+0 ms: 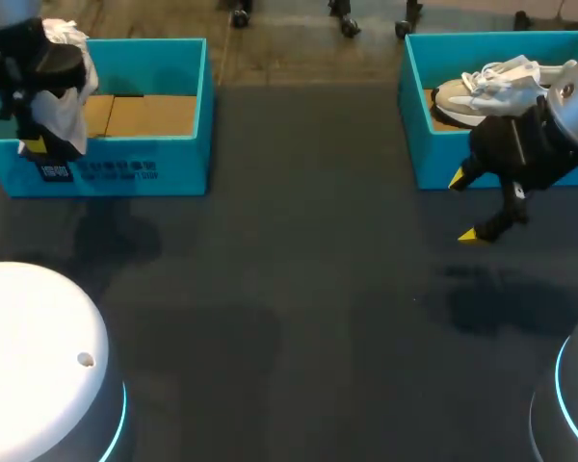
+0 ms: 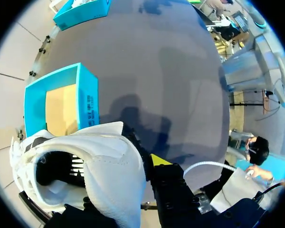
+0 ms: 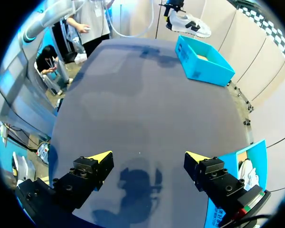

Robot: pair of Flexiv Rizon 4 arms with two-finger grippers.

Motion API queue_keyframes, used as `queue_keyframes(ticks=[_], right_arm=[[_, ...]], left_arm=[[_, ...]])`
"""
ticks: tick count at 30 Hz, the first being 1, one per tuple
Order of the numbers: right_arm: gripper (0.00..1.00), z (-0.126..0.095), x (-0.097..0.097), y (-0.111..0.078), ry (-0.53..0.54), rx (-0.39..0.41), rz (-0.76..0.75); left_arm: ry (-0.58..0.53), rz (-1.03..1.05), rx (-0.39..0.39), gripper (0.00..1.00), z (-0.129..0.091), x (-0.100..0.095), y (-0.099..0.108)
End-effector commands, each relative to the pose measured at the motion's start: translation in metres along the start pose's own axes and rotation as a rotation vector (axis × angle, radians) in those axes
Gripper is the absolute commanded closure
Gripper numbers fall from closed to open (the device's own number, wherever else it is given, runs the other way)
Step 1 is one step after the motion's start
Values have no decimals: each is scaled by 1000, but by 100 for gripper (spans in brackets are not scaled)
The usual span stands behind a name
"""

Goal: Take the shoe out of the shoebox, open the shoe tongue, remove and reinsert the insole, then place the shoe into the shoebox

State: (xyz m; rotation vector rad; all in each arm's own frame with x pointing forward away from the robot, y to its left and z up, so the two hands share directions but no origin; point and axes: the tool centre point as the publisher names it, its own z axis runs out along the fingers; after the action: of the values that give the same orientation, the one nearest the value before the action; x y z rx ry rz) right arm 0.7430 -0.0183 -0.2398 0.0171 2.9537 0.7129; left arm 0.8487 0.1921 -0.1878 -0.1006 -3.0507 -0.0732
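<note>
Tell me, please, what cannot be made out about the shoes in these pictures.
- Held shoe: whether its insole is in; left wrist view, the opening is in dark shadow.
- Same shoe, head view: partly covered by the left gripper.
- Second shoe in the right shoebox: one end is behind the right gripper in the head view; the right wrist view shows only a sliver.

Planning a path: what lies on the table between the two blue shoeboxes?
Only bare table, in the head view, between left shoebox and right shoebox.
</note>
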Motion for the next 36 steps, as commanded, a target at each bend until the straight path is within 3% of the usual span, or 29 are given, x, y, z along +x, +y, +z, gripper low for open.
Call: queue_keyframes(ticks=[1,6,12,36], right_arm=[[0,0,1,0,-1,1,0],[0,0,1,0,-1,1,0],[0,0,1,0,-1,1,0],[0,0,1,0,-1,1,0]], left_arm=[[18,23,16,100,-4,-17,22],[20,33,55,100,-7,-35,51],[-35,-12,18,100,-4,-57,77],[-115,83,10,100,23,-134,117]])
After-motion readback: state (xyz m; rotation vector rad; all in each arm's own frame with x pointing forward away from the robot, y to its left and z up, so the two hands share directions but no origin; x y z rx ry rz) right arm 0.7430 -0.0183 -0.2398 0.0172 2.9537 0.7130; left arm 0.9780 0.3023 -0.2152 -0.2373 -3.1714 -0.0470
